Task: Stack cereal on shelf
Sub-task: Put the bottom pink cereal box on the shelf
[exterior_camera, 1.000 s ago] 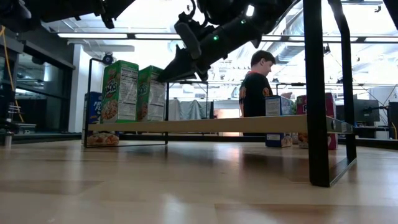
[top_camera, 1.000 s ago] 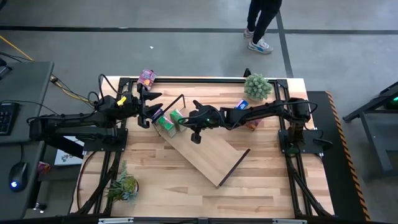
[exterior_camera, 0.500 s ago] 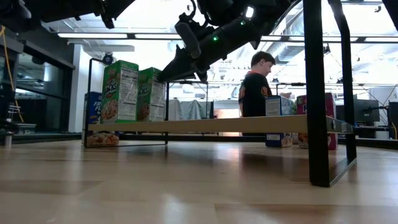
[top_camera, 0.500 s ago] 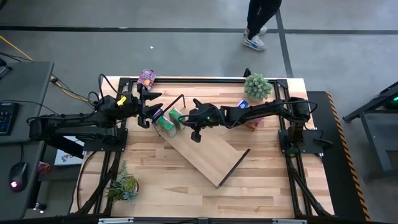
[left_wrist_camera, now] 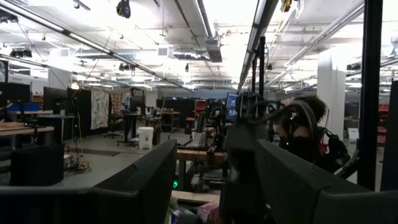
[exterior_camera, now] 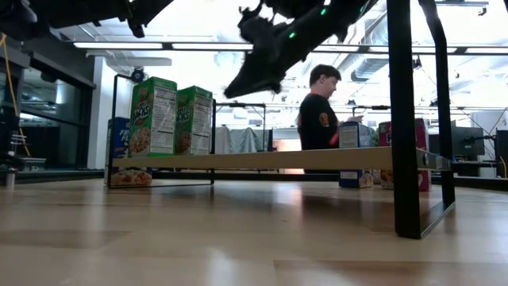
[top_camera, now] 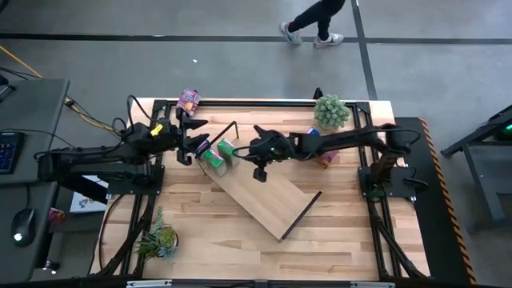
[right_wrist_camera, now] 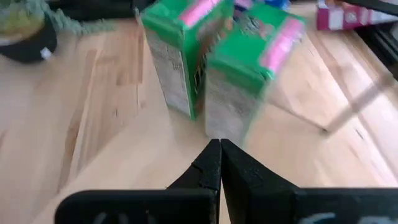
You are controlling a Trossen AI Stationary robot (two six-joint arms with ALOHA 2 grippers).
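Observation:
Two green cereal boxes (top_camera: 221,155) stand upright side by side on the far-left end of the shelf (top_camera: 268,194), a light-wood board lying aslant on the table; the low view shows the green boxes (exterior_camera: 171,117) on the board (exterior_camera: 270,160). My right gripper (top_camera: 250,152) hovers shut just right of them, its own view showing the shut fingertips (right_wrist_camera: 219,163) short of the boxes (right_wrist_camera: 214,68). My left gripper (top_camera: 200,136) waits open at their left, above the table (left_wrist_camera: 214,193). A blue box (exterior_camera: 118,137) stands beyond the shelf's left frame. A pink box (top_camera: 190,99) lies at the far-left corner.
A blue box (top_camera: 310,134) and a pink box (top_camera: 325,160) sit under my right arm. A potted plant (top_camera: 330,110) stands at the far edge, another (top_camera: 158,240) near the left corner. The shelf's dark rod frame (exterior_camera: 405,119) rises at its near-right end. A person (top_camera: 312,20) walks beyond the table.
My right gripper has drawn back from the green boxes toward the table's right and risen a little. The boxes stay upright on the shelf. The person beyond the table has walked leftward.

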